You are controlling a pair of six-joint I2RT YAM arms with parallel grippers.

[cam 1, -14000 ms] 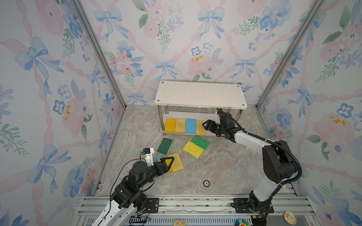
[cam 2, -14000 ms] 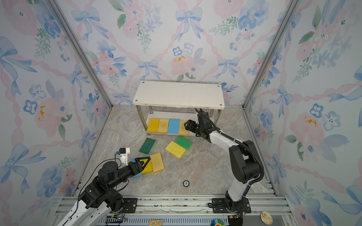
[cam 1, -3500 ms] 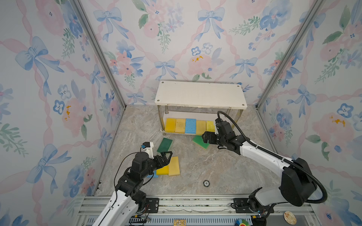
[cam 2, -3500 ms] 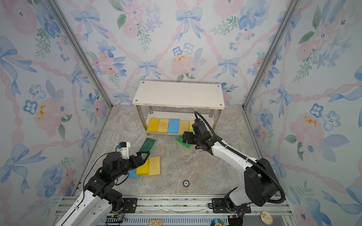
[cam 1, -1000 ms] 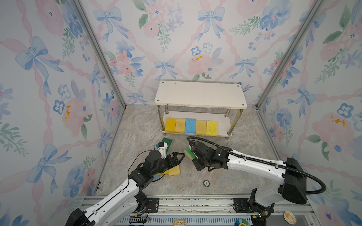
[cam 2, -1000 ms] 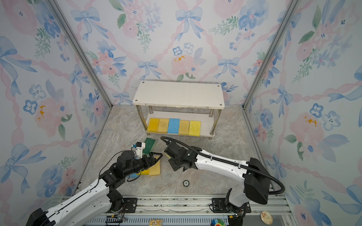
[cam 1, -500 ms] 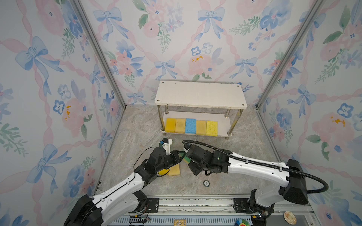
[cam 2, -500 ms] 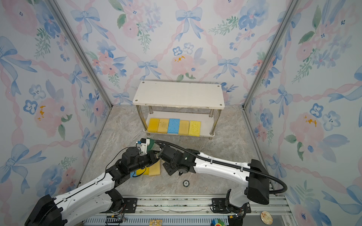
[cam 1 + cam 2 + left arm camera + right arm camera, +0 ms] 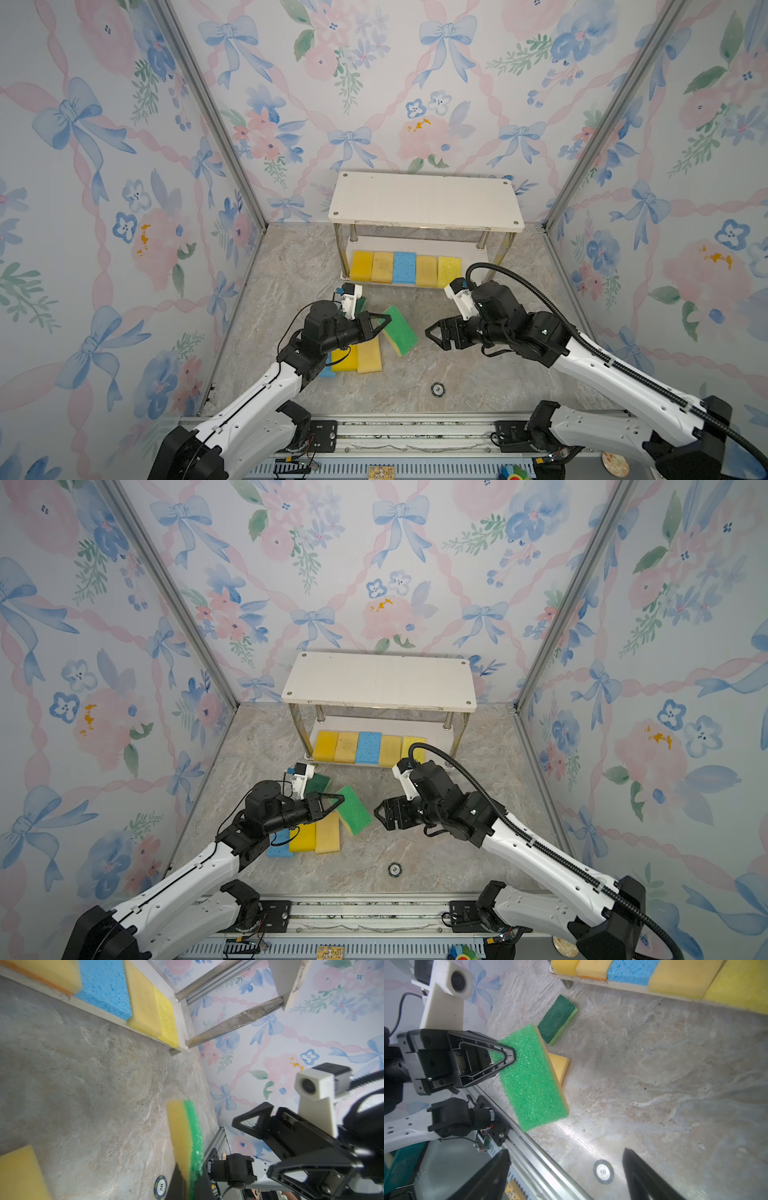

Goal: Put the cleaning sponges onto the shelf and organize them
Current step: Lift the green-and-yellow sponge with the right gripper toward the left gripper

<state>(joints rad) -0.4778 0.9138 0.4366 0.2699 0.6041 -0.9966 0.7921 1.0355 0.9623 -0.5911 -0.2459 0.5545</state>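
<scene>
A green-faced sponge (image 9: 400, 330) (image 9: 354, 810) hangs tilted above the floor, and my left gripper (image 9: 384, 322) (image 9: 338, 801) is shut on one end of it. In the left wrist view the sponge (image 9: 187, 1136) stands edge-on between the jaws. My right gripper (image 9: 434, 334) (image 9: 566, 1167) is open and empty, a short way right of the sponge (image 9: 533, 1080). The shelf (image 9: 424, 201) stands at the back; its lower board holds a row of yellow and blue sponges (image 9: 405, 267). Its top board is bare.
On the floor under my left arm lie a dark green scourer (image 9: 360, 303) (image 9: 557, 1018), two yellow sponges (image 9: 369, 357) and a blue sponge (image 9: 279, 843). A small round disc (image 9: 437, 389) (image 9: 603, 1172) lies near the front rail.
My right gripper carried the green sponge to the left gripper, which shut on it. The right gripper then opened and drew back to the right.
</scene>
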